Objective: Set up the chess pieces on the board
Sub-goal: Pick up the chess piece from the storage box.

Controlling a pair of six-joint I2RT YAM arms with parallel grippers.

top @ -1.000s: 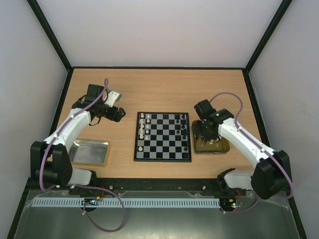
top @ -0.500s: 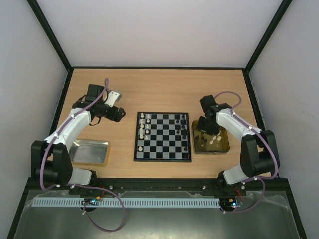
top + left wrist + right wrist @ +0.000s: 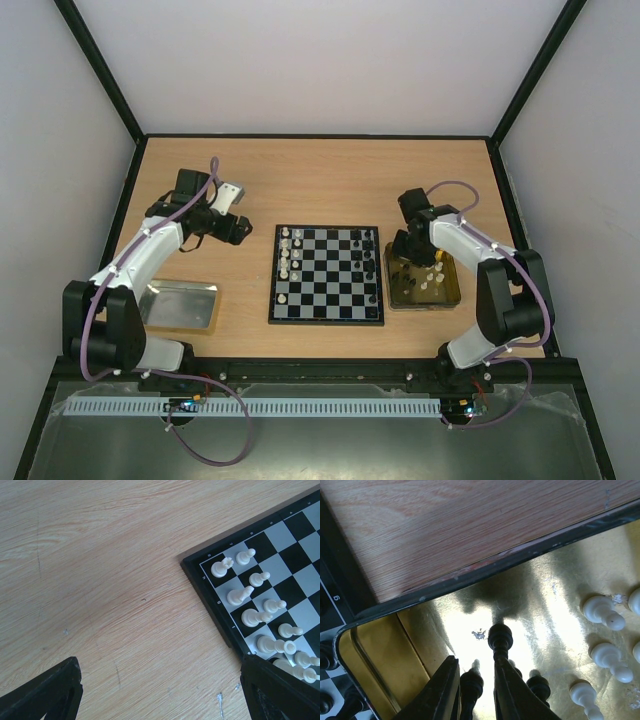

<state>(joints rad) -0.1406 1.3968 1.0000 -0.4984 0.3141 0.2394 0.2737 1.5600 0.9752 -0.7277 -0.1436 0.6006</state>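
Right fingers (image 3: 445,692): set narrow, straddling one black piece (image 3: 471,682) in the gold tray (image 3: 375,650); cannot tell if it is gripped. Purpose, I judge: carry it to the board (image 3: 330,282), adjacent. Left gripper (image 3: 160,680): wide, empty.

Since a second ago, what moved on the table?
The right arm pulled its elbow in toward its base. The right gripper slid a little toward the far end of the gold tray, uncovering white pieces lying in it. I can't tell if it grabbed anything. The left arm and the board stayed put.
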